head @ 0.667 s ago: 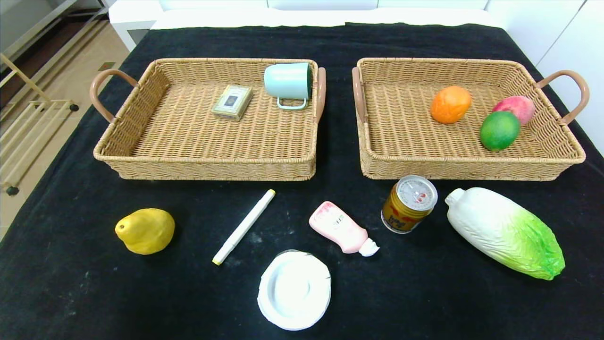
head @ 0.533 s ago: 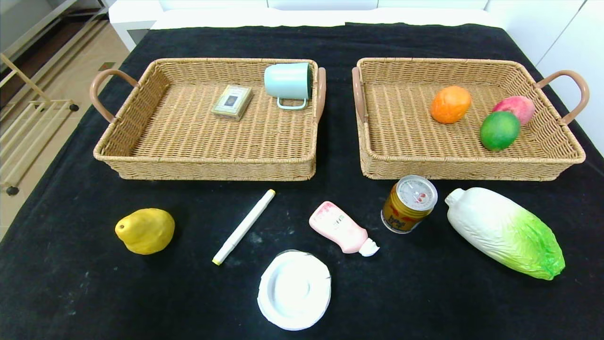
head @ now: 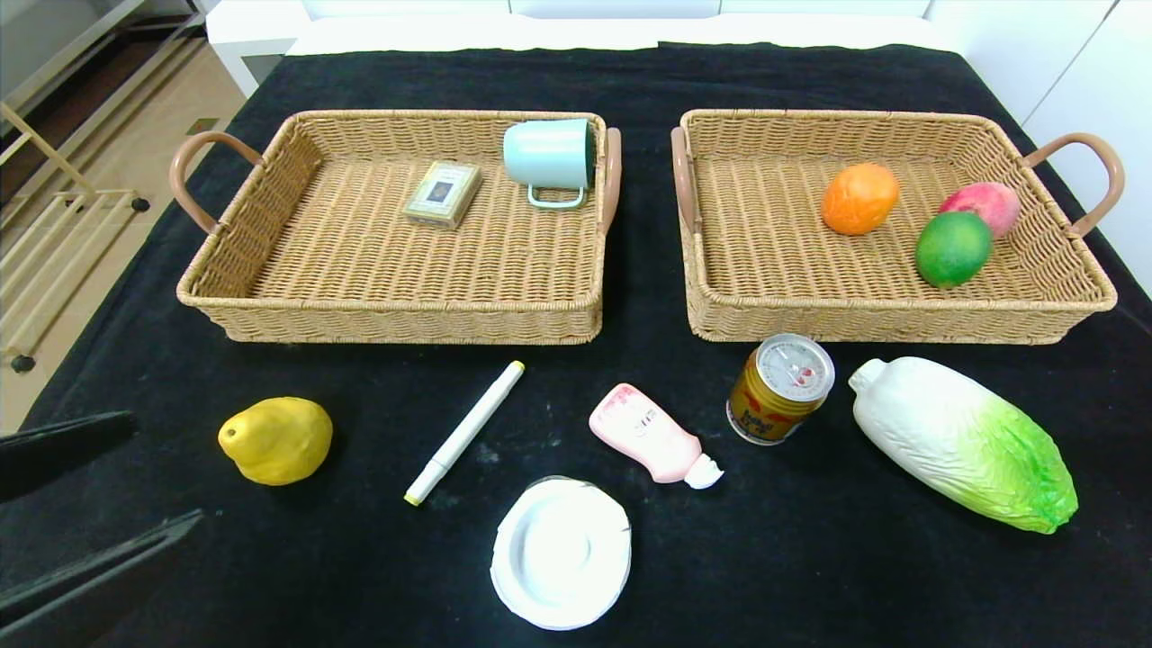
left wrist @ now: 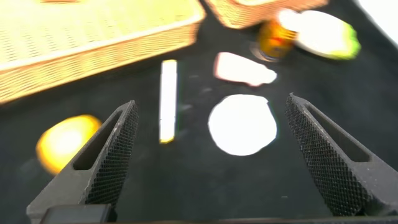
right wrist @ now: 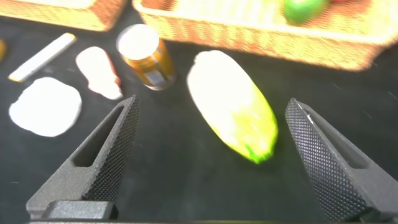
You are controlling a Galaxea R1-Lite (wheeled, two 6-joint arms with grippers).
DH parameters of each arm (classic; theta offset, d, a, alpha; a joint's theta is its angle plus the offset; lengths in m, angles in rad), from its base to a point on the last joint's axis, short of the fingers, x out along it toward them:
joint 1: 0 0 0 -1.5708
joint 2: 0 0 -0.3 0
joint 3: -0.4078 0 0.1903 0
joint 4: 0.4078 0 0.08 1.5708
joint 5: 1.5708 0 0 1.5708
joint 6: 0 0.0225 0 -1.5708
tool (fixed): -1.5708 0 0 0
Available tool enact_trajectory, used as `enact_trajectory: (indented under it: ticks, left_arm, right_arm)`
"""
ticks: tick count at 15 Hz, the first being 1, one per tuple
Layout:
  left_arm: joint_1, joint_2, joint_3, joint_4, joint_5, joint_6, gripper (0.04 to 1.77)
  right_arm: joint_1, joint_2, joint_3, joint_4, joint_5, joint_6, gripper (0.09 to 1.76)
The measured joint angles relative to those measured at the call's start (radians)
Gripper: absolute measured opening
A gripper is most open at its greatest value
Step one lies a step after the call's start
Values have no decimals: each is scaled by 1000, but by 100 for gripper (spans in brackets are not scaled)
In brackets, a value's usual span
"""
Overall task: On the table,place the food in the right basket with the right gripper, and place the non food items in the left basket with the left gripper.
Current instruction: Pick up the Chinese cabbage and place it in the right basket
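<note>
On the black table lie a yellow fruit point(head: 275, 440), a white marker point(head: 465, 432), a pink bottle point(head: 654, 435), a gold can point(head: 780, 388), a cabbage point(head: 963, 443) and a white dish point(head: 561, 551). My left gripper point(head: 166, 468) is open and empty at the front left, left of the yellow fruit. In the left wrist view it point(left wrist: 211, 101) faces the marker point(left wrist: 168, 99) and the dish point(left wrist: 242, 124). My right gripper point(right wrist: 212, 102) is open and empty short of the cabbage point(right wrist: 233, 102); it is out of the head view.
The left basket point(head: 387, 310) holds a card box point(head: 442, 193) and a mint mug point(head: 549, 155) on its side. The right basket point(head: 900, 310) holds an orange point(head: 859, 199), a green fruit point(head: 952, 248) and a red-pink fruit point(head: 983, 202). The table edge runs at the left.
My left gripper has come into the head view at the front left, fingers open. The objects on the table have not moved.
</note>
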State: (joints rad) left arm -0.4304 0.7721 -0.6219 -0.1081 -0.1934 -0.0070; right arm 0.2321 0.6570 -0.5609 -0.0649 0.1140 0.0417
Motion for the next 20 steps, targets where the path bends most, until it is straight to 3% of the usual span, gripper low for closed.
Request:
enact_trajectory:
  ticks: [4,10,20]
  left_arm:
    - [-41,136,-61,-1,-81,29,172]
    - [-45,254,-109,0,-86,79,172]
    - [-42,236,-84,0,-76,75,172]
  right_arm:
    - [53,103,-6,-61,-4,3,171]
    - [94,175,15,-126,-21,4,171]
    - [114,182,36,-126,-44,-9,171]
